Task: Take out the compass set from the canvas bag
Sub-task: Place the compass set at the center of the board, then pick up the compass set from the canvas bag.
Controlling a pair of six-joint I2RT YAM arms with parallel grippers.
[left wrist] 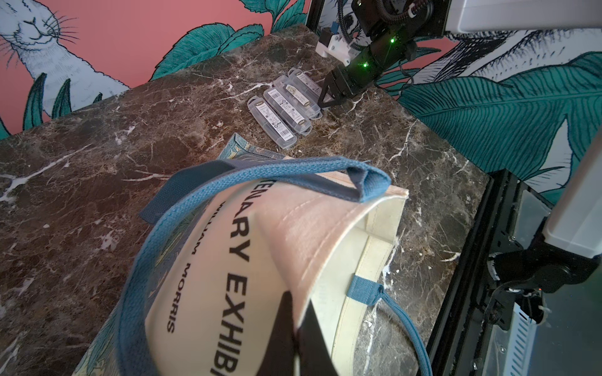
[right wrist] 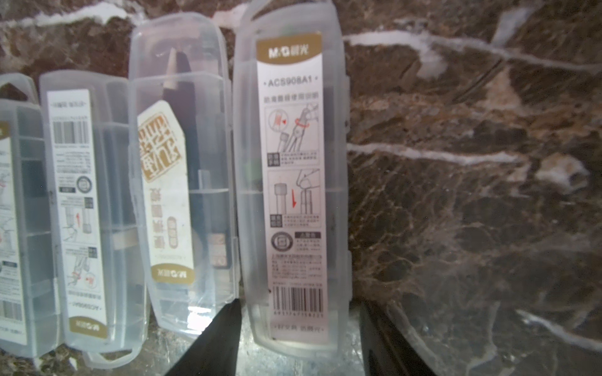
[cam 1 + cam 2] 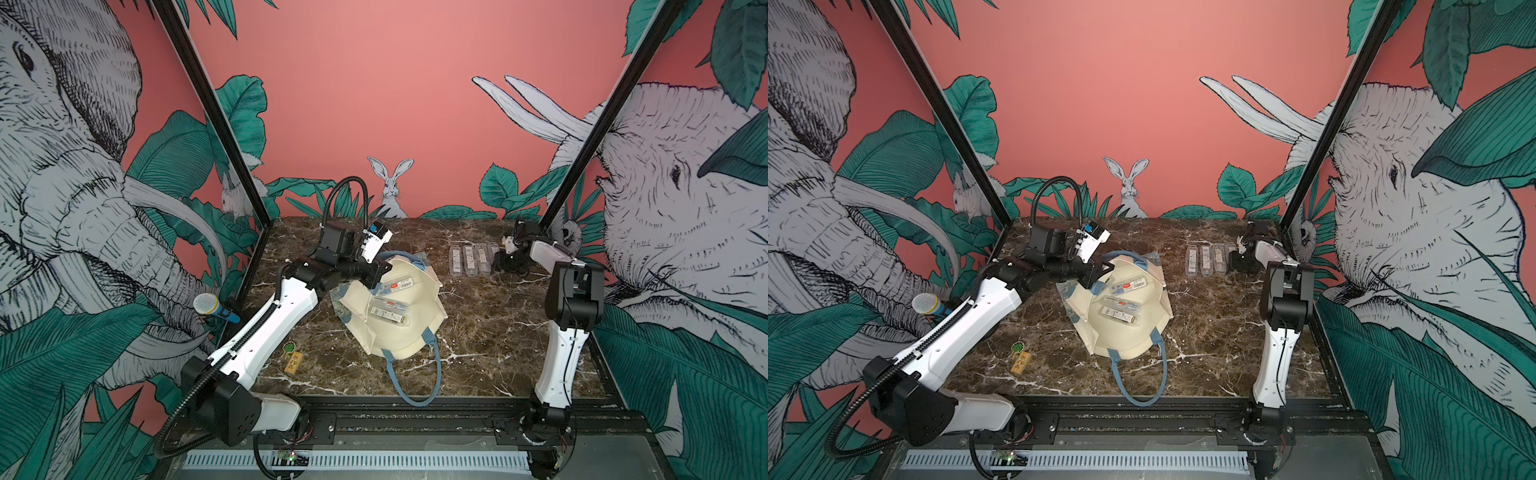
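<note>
The canvas bag point(image 3: 395, 345) lies on its side in the middle of the bench point(image 3: 490, 332), mouth gaping upward. The left claw point(image 3: 374, 274) is clenched on the bag's far rim and holds it lifted. Three compass sets point(image 3: 388, 312) in clear cases rest inside on the lower wall. A row of four more sets point(image 3: 473, 259) lies on the bench at the far right, well apart from the bag. The right claw point(image 2: 298, 322) straddles the end set point(image 2: 293, 182) — jaws released, the case flat on the bench.
</note>
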